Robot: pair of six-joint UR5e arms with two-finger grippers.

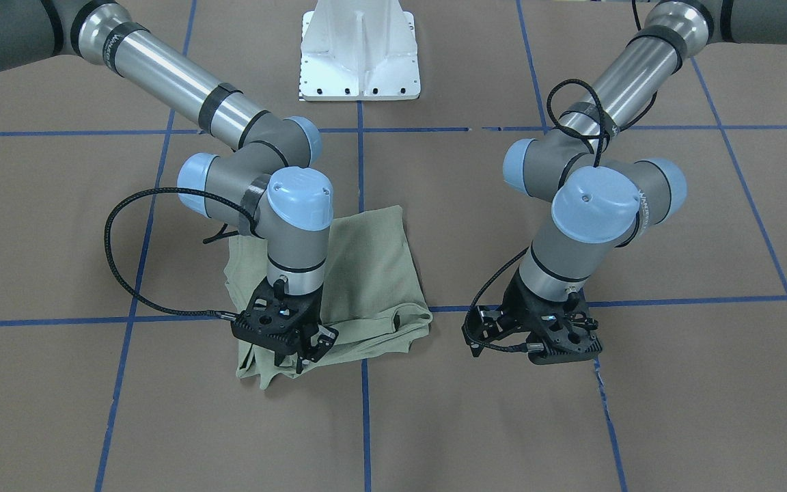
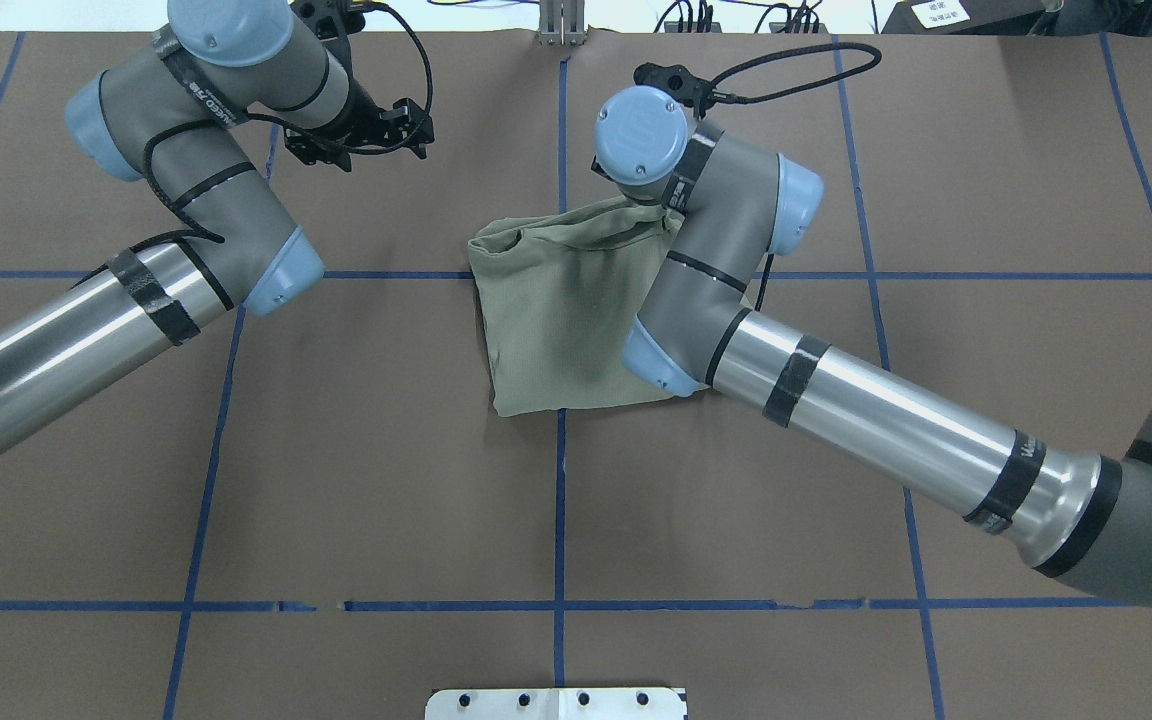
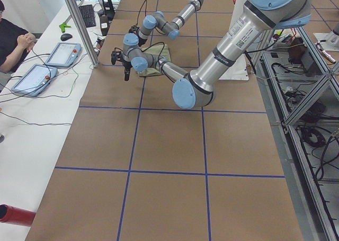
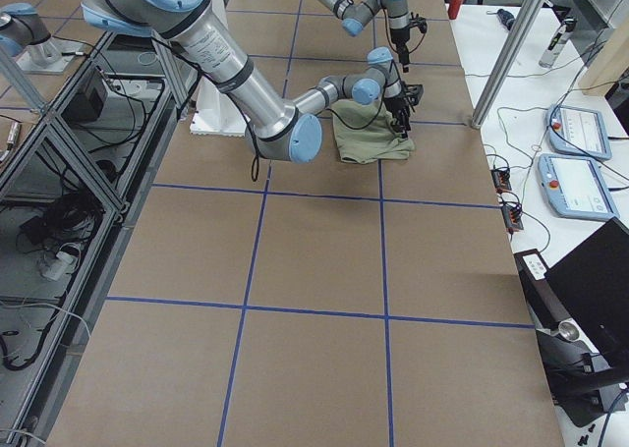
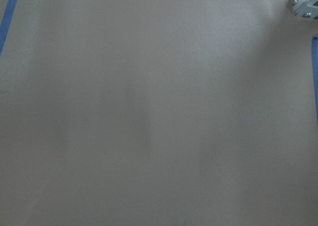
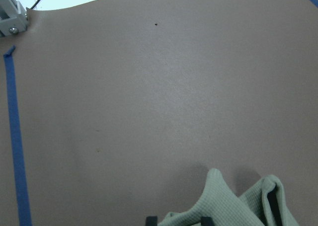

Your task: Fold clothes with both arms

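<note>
Folded shirt sitting mid table
The right gripper is opening at its far edge, letting it go. The left gripper hangs well off to the left, fingers apart.

Brown table, blue tape grid, folded sage-green shirt lying mid-table, white base plate

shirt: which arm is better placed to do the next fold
Right. The right tool is at the edge of the shirt, with fabric bunched up right at it in its wrist view, being released. The left tool hangs over bare table, apart from the shirt.
</note>
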